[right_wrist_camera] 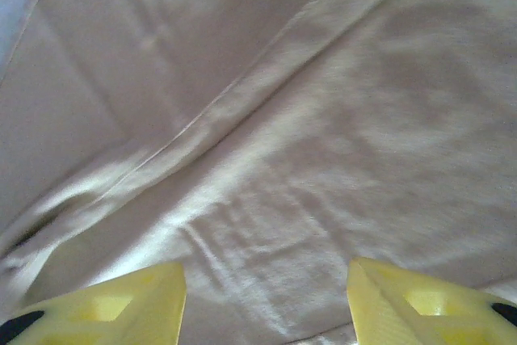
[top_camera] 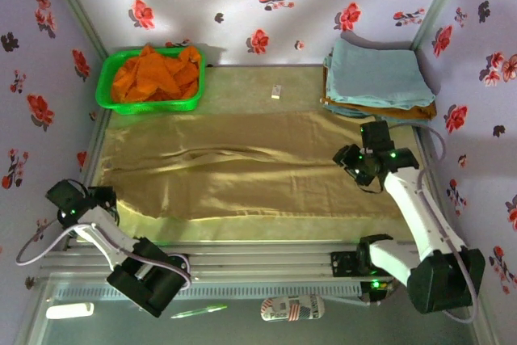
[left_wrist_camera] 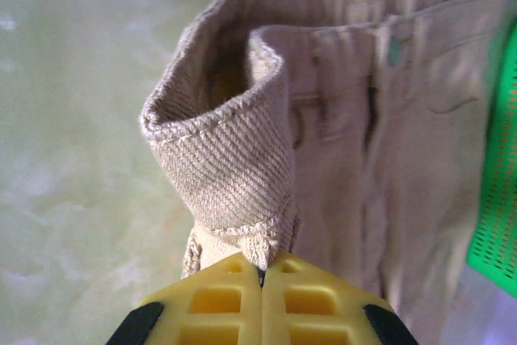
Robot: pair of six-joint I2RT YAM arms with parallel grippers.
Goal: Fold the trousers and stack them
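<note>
The trousers (top_camera: 242, 171) lie spread flat across the table from left to right, with the waist at the left end. At the near-left corner, the left gripper (left_wrist_camera: 261, 268) has its jaws pressed together on a raised fold of the waistband (left_wrist_camera: 226, 151). The right gripper (right_wrist_camera: 266, 280) hangs over the right end. Its jaws are partly open, with smooth leg cloth beneath the gap.

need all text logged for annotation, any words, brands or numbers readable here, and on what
None can be read.
Small white tag on the table: too small.
Red, white and blue patterned object at the near edge: print blurred.
Trousers: no lettering shows.
</note>
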